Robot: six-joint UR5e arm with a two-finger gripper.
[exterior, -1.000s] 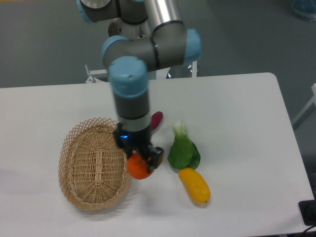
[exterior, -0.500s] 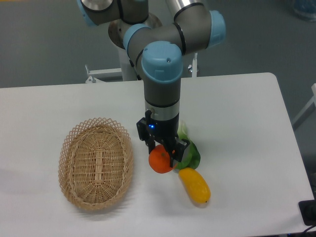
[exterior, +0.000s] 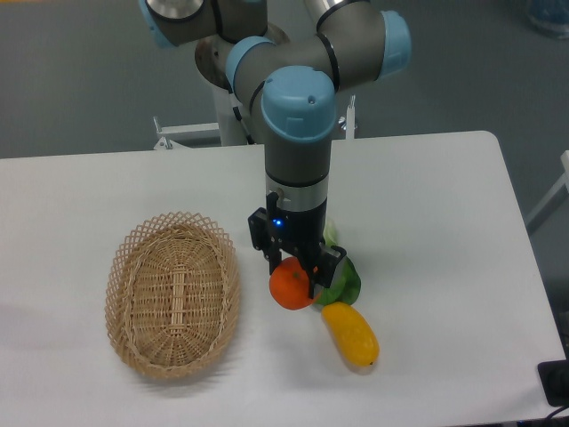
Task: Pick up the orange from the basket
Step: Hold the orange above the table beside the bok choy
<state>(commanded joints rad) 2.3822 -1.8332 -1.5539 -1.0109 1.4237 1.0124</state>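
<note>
The orange [exterior: 290, 287] is a small round bright-orange fruit held between the fingers of my gripper [exterior: 295, 277], which is shut on it. It hangs over the white table to the right of the basket, apart from it. The basket [exterior: 172, 294] is an oval tan wicker one with a lattice rim, lying at the left front, and nothing shows inside it. The gripper points straight down from the arm above.
A green leafy vegetable [exterior: 341, 281] lies just right of the gripper, partly hidden behind it. An elongated yellow fruit [exterior: 350, 334] lies right below the orange. The white table's [exterior: 444, 231] right edge is far off.
The gripper has carried the orange from the basket's right rim to the right, over the table beside the vegetable. In the last half second it barely shifted.
</note>
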